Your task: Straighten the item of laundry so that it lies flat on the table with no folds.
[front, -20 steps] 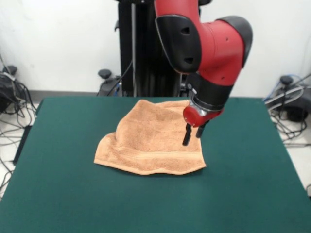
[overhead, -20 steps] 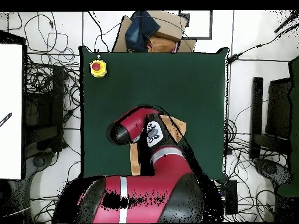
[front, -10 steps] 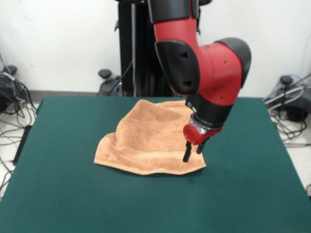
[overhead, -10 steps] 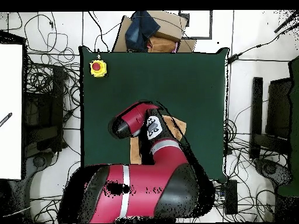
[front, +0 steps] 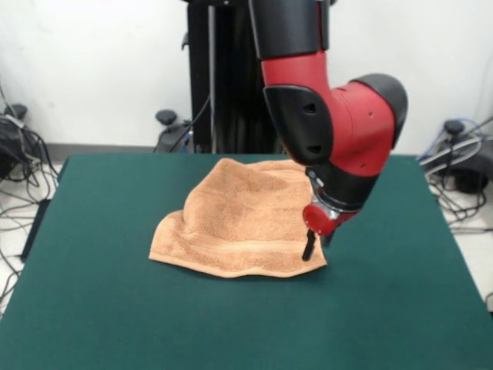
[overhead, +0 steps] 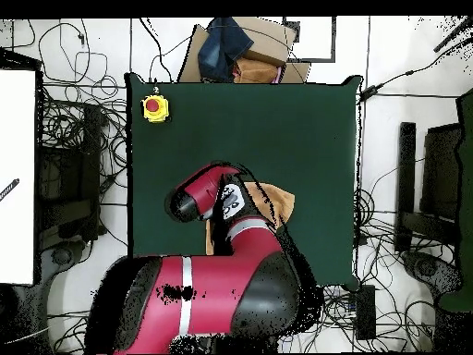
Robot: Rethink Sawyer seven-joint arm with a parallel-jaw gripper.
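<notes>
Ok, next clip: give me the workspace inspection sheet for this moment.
Surface: dark green table, bare apart from the items below.
Job's things: peach towel rumpled and humped, not flat; woven band along its front hem.
Clutter: yellow box with a red button at a table corner.
Grippers: pincer down at the towel's front corner; open.
Cables: tangled on the floor at both sides; none seen on the table.
Surroundings: white wall, black pedestal, cardboard boxes past the table's edge.
</notes>
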